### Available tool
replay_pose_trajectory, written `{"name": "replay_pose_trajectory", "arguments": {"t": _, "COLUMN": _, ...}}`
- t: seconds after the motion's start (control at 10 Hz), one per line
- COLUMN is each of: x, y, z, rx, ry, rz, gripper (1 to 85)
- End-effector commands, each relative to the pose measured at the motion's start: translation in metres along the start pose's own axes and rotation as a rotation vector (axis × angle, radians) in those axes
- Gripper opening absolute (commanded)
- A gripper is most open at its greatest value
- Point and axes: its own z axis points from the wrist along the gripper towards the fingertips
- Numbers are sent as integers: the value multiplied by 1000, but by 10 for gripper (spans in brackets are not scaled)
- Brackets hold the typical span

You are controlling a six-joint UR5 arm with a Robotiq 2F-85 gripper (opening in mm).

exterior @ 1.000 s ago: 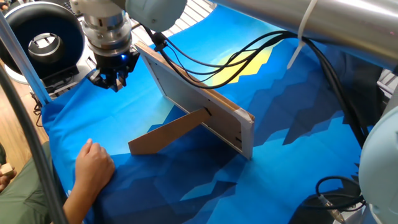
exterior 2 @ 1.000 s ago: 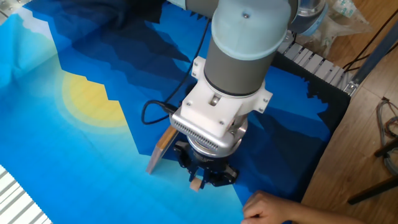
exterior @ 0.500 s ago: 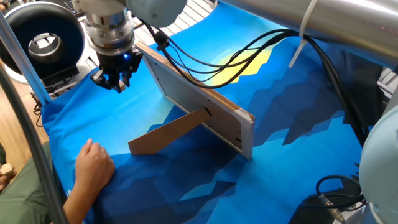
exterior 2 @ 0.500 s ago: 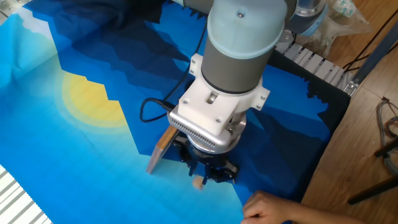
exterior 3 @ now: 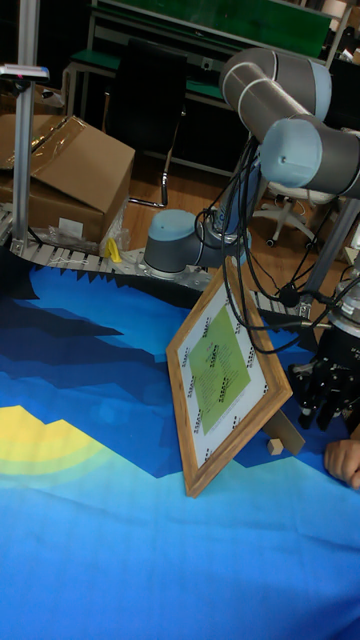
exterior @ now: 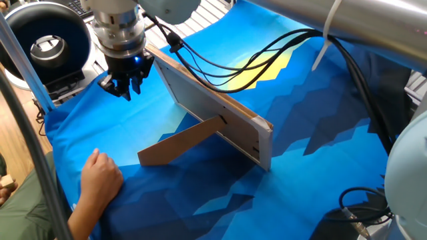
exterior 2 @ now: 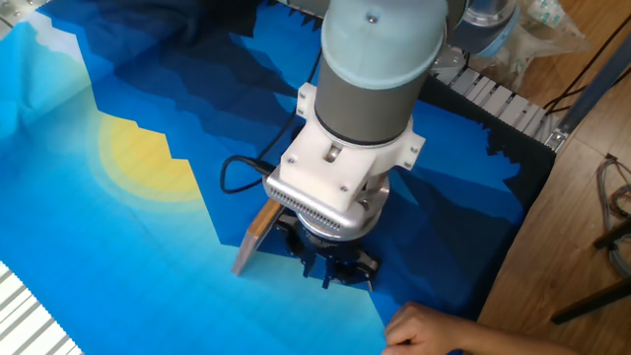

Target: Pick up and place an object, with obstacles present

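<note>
The obstacle is a wood-edged board (exterior: 213,107) that stands tilted on the blue cloth, held up by a brown strut (exterior: 179,144). The tall fixed view shows the face of the board (exterior 3: 228,375) with a green sheet on it. A small light wooden block (exterior 3: 272,446) lies on the cloth by the board's lower corner. My gripper (exterior: 124,87) hangs well above the cloth at the board's far end, fingers spread and nothing between them. The gripper (exterior 3: 322,398) is to the right of the block and apart from it. In the other fixed view my gripper (exterior 2: 330,268) hides the block.
A person's hand (exterior: 100,177) rests on the cloth near my gripper, and the hand (exterior 2: 424,330) lies below it. Black cables (exterior: 267,50) trail over the board. A black ring light (exterior: 47,40) stands off the cloth's corner. A cardboard box (exterior 3: 65,175) sits behind the table.
My gripper has shifted a little along the cloth toward the board's end. The small block seen under the fingers in the other fixed view is now covered by the gripper.
</note>
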Motion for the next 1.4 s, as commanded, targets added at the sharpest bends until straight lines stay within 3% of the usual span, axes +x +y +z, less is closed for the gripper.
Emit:
{"name": "replay_pose_trajectory", "arguments": {"t": 0.0, "x": 5, "y": -7, "z": -36, "rx": 11, "ry": 34, "rz": 0, "gripper": 253}}
{"name": "replay_pose_trajectory", "arguments": {"t": 0.4, "x": 14, "y": -31, "z": -116, "rx": 8, "ry": 71, "rz": -7, "gripper": 257}}
{"name": "replay_pose_trajectory", "arguments": {"t": 0.7, "x": 28, "y": -62, "z": -157, "rx": 15, "ry": 79, "rz": -35, "gripper": 257}}
{"name": "replay_pose_trajectory", "arguments": {"t": 0.9, "x": 36, "y": -91, "z": -164, "rx": 15, "ry": 64, "rz": -63, "gripper": 250}}
{"name": "replay_pose_trajectory", "arguments": {"t": 1.1, "x": 51, "y": -115, "z": -152, "rx": 25, "ry": 47, "rz": -74, "gripper": 230}}
{"name": "replay_pose_trajectory", "arguments": {"t": 1.3, "x": 66, "y": -124, "z": -142, "rx": 8, "ry": 51, "rz": -36, "gripper": 207}}
